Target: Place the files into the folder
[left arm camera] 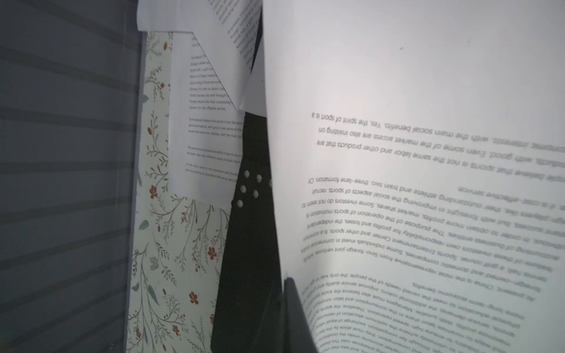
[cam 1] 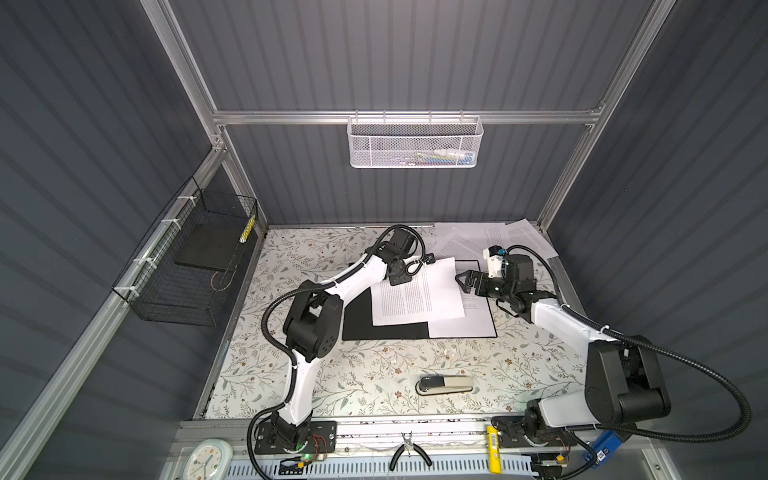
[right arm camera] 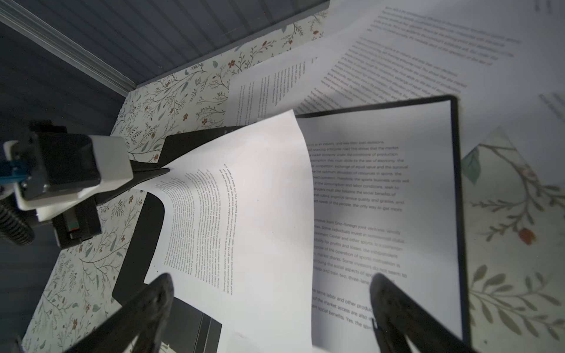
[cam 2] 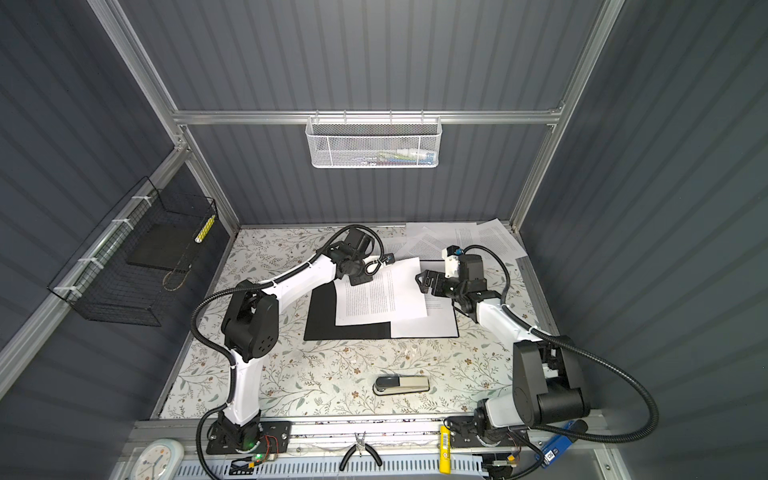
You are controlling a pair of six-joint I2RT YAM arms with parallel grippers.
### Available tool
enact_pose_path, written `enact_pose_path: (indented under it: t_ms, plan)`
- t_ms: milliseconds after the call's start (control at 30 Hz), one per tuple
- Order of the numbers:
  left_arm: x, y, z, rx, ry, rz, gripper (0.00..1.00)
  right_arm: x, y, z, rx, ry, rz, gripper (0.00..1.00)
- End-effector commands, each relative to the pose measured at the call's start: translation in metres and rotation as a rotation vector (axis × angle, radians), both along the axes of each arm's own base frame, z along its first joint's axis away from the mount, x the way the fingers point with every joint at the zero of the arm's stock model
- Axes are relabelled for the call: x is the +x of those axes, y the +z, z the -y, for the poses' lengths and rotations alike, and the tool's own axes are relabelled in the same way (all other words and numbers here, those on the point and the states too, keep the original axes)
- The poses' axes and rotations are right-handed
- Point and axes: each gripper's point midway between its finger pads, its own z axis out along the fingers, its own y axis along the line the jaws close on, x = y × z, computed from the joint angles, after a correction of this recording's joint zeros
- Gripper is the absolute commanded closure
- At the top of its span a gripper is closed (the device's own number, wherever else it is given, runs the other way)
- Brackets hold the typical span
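Observation:
The black folder (cam 1: 361,320) (cam 2: 324,320) lies open on the floral table, and one printed sheet (cam 1: 465,322) (right arm camera: 382,189) lies flat on its right half. My left gripper (cam 1: 395,279) (left arm camera: 286,279) is shut on the far left corner of another sheet (cam 1: 415,295) (cam 2: 380,293) (right arm camera: 260,214). That sheet is lifted and curls above the folder's middle. My right gripper (cam 1: 464,282) (right arm camera: 272,279) hovers open over the lifted sheet's right edge, with nothing between its fingers. More files (cam 1: 490,239) (cam 2: 457,239) lie fanned at the back right corner.
A stapler (cam 1: 444,385) lies on the table toward the front. A black wire basket (cam 1: 187,270) with a dark slab hangs on the left wall and a white mesh basket (cam 1: 415,143) on the back rail. Pliers (cam 1: 409,451) and a clock (cam 1: 208,459) sit on the front ledge.

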Motion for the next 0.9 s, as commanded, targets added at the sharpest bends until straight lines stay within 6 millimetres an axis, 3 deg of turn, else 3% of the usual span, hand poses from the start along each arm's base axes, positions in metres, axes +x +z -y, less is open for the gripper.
enact_pose_path:
  t_ms: [0, 133, 300, 567, 867]
  plan:
    - [0.004, 0.022, 0.014, -0.058, -0.108, 0.079, 1.00, 0.009, 0.007, 0.000, -0.111, 0.064, 0.056, 0.03]
    - [0.000, 0.029, 0.018, -0.084, -0.136, 0.089, 1.00, 0.007, 0.001, -0.004, -0.151, 0.132, 0.100, 0.02]
    - [-0.008, 0.030, 0.019, -0.093, -0.186, 0.101, 1.00, 0.011, 0.009, -0.009, -0.170, 0.199, 0.187, 0.05]
    - [-0.015, 0.039, 0.018, -0.095, -0.231, 0.129, 1.00, 0.008, 0.004, -0.018, -0.240, 0.349, 0.118, 0.21]
    - [-0.025, 0.042, 0.020, -0.101, -0.282, 0.112, 1.00, 0.008, 0.006, -0.017, -0.306, 0.361, 0.155, 0.36]
